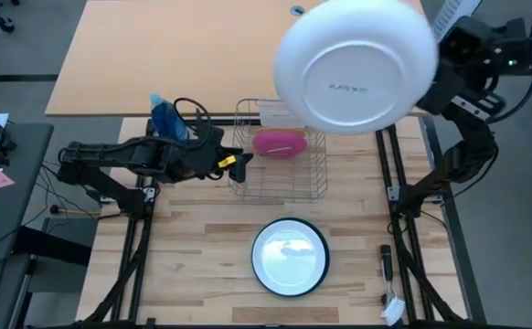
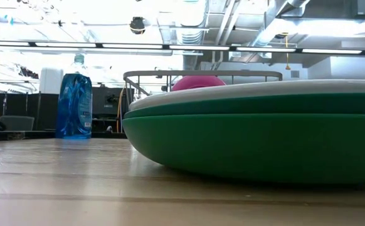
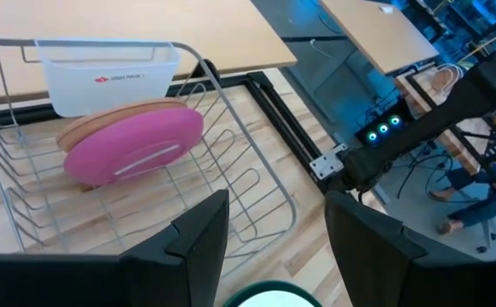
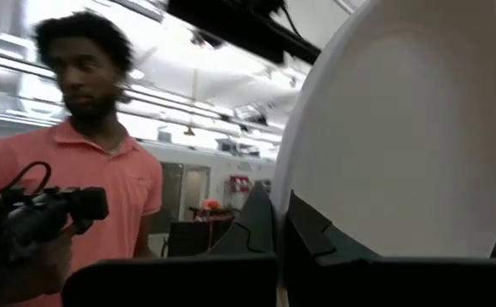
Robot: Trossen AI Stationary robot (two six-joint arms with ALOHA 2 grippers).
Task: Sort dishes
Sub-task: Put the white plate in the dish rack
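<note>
White plate (image 1: 356, 62) is up high over the rack (image 1: 280, 164), pinched at its rim by the right claw (image 4: 280, 223). Looks stiff, slick, prob breakable, so grip the rim edge-on. Right arm is raised w/ wrist tipped up. Left claw (image 3: 269, 243) is open, empty, low beside the rack, facing the pink plate (image 3: 135, 147). Dark-rimmed plate (image 1: 289, 257) lies on the worktop (image 1: 193, 274).

Right gripper (image 4: 280, 223) clamped on the rim of a white plate (image 4: 401, 128); behind, a person in a salmon shirt (image 4: 69, 192) stands beyond the left arm.
</note>
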